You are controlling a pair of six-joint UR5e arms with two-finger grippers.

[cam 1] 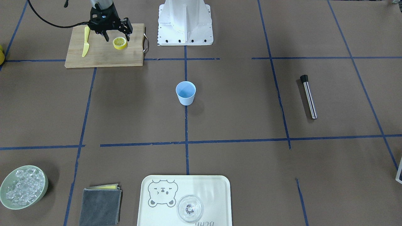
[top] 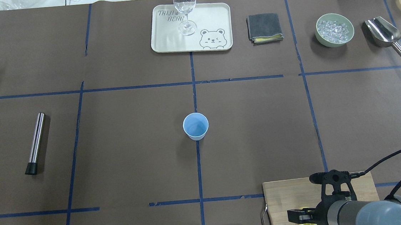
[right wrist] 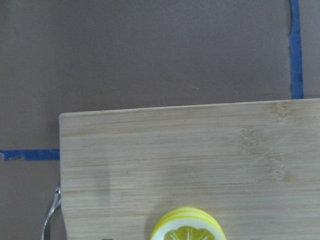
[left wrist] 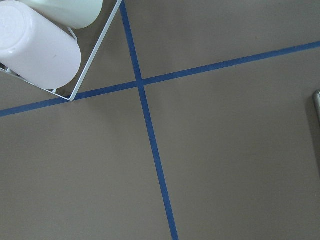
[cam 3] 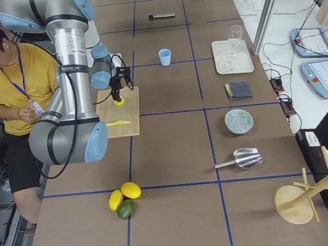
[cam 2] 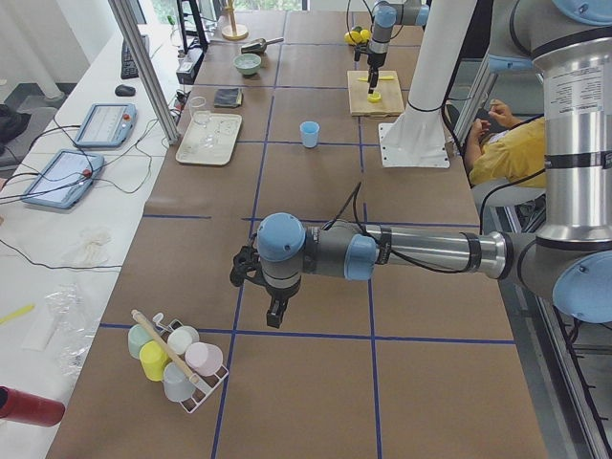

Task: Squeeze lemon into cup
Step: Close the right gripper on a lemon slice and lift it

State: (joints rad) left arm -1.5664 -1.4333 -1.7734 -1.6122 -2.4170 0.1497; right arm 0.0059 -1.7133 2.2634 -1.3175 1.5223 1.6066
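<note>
The lemon (cam 1: 120,43) is a short stack of yellow slices with a pale segmented top, on the wooden cutting board (cam 1: 103,55). It also shows at the bottom edge of the right wrist view (right wrist: 187,229). My right gripper (cam 1: 117,39) hangs just above it, open, a little off to one side of the stack. The light-blue cup (cam 1: 185,93) stands upright at the table's middle (top: 196,126), far from both grippers. My left gripper (cam 2: 275,314) hovers over bare table near a cup rack; I cannot tell if it is open or shut.
A yellow knife (cam 1: 85,42) lies on the board beside the gripper. A metal muddler (cam 1: 308,97), a tray (cam 1: 213,188) with a clear glass (cam 1: 189,208), a grey cloth (cam 1: 100,205) and a green ice bowl (cam 1: 46,188) ring the table. A cup rack (cam 2: 177,354) sits near the left gripper.
</note>
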